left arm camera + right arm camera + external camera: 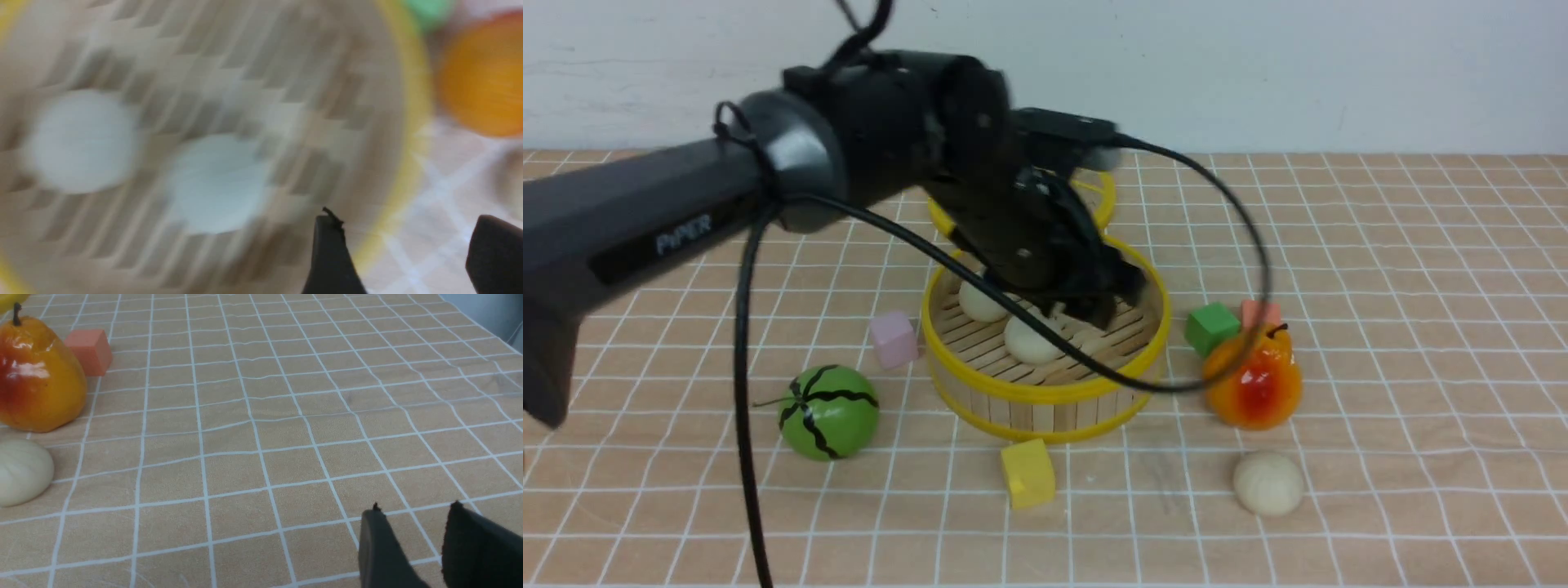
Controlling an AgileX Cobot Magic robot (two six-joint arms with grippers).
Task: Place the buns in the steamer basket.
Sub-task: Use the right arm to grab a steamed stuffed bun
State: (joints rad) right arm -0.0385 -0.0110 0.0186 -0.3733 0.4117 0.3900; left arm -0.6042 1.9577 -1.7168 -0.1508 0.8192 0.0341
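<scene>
Fingers (331, 257) of the black left gripper (1112, 300) stand spread with nothing between them. The gripper hovers over the 2 o'clock side of the round bamboo-slat steamer basket with yellow rims (1029, 412) (hours read from the front view, 12 pointing away from the robot). Two buns lie on the basket's slatted floor. One smooth cream-white bun (983, 302) is near the wall at 10 o'clock and the second bun (1031, 339) is close beside it toward the centre. The left wrist view is blurred and shows both only as pale rounds.

Around the basket on the tan checked cloth (1421, 327), a pale pink cube (894, 339) sits at 9 o'clock. A green striped melon (829, 411) is at 8, a yellow cube (1027, 472) at 6 and a green cube (1211, 327) at 3. A salmon cube (1260, 313) is just past the green one, and an orange-red glossy pear (1258, 380) is at 4. At 12, a flat woven disc with a yellow rim (1104, 200) is partly hidden by the arm. The third bun (1267, 483) rests on the cloth at 5 o'clock, outside the basket and apart from the pear.

The right gripper (414, 509) appears only in its own wrist view. Its fingers are slightly parted and empty, low over bare cloth, well apart from the third bun.
</scene>
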